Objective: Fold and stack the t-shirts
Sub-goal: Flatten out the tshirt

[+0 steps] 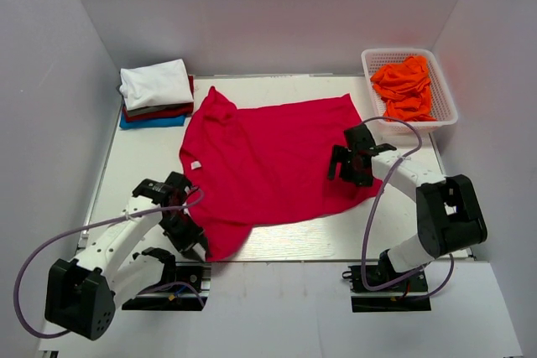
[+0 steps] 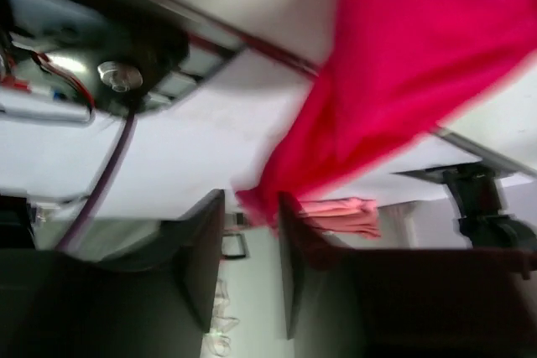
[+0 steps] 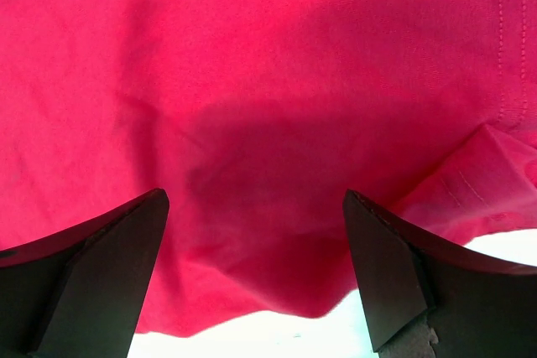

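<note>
The left gripper [image 2: 250, 207] stands narrow at the 7 o'clock corner of the crimson t-shirt [image 1: 268, 165], with the hem between its tips. The blurred view does not show whether it pinches, so the corner may slip free. At 3 o'clock the right gripper [image 3: 256, 207] hangs wide over the cloth, holding nothing. A one-sided pull could skew the shirt.

Count:
- Folded stack [image 1: 155, 94] at the table's [image 1: 143, 157] 11 o'clock: at least four shirts clearly visible, white on top.
- Spread crimson shirt: one.
- Orange shirts [image 1: 404, 85] in the basket [image 1: 445, 115] at 1 o'clock: a heap, uncountable.

The left wrist view is blurred: whether the left gripper [image 2: 252, 199] pinches the near corner of the red shirt [image 2: 403, 64] is unclear. The white shirt [image 1: 155, 83] hides most of the stack [image 1: 159, 112] beneath.
</note>
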Motion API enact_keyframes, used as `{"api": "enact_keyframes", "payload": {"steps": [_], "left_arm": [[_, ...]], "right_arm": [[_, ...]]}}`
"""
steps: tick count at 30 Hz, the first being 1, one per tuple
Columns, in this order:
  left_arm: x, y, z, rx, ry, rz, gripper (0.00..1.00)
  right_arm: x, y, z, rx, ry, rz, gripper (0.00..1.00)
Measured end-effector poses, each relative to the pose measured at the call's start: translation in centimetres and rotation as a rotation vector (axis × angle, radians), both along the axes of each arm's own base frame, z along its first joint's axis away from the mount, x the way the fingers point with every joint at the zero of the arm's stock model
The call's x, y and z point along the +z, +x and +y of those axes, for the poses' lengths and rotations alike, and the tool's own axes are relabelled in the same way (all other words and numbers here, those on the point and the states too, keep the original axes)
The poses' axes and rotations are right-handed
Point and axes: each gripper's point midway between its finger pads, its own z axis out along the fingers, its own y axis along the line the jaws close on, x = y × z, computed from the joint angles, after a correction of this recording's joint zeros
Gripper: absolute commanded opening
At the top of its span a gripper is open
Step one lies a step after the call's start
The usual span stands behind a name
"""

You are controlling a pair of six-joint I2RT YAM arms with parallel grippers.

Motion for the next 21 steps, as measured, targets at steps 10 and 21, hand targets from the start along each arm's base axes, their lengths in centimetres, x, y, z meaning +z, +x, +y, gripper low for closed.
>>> {"api": "enact_keyframes", "payload": {"steps": [10, 21], "left_arm": [[7.8, 12.3, -1.4, -0.106, 0.064, -0.332, 1.00], [0.7, 22.9, 1.2, -0.170, 0.365, -0.491, 1.00]], "right_arm": [[0.4, 0.7, 0.2, 0.019, -0.005, -0.009, 0.90], [1.3, 3.3, 2.0, 0.093, 0.044, -0.055, 0.90]]}}
